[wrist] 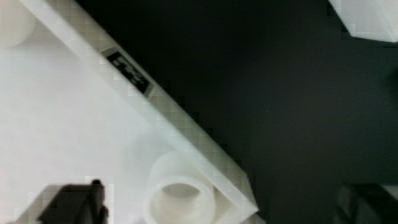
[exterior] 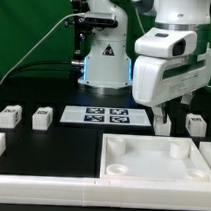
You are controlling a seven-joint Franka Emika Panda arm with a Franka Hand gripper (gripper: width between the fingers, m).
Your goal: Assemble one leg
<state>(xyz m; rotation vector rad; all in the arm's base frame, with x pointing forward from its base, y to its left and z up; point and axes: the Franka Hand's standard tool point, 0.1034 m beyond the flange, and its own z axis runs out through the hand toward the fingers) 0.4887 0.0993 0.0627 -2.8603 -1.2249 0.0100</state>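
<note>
Two legs (exterior: 8, 115) (exterior: 40, 116) stand on the black table at the exterior view's left, and a third leg (exterior: 196, 124) at its right. Each is a small white block with a tag. My gripper (exterior: 162, 116) hangs over the far edge of the large white tray piece (exterior: 121, 144), between the marker board and the right leg. A small white shape at its fingertips is partly hidden. In the wrist view my gripper (wrist: 214, 205) is open, its dark fingers (wrist: 71, 205) wide apart on either side of a round corner socket (wrist: 178, 196) of the tray piece, holding nothing.
The marker board (exterior: 105, 116) lies behind the tray piece. The robot's base (exterior: 104, 63) stands at the back with a cable running off to the left. White rails (exterior: 39, 180) lie along the front and the left. A tag (wrist: 128, 70) sits on the tray's edge.
</note>
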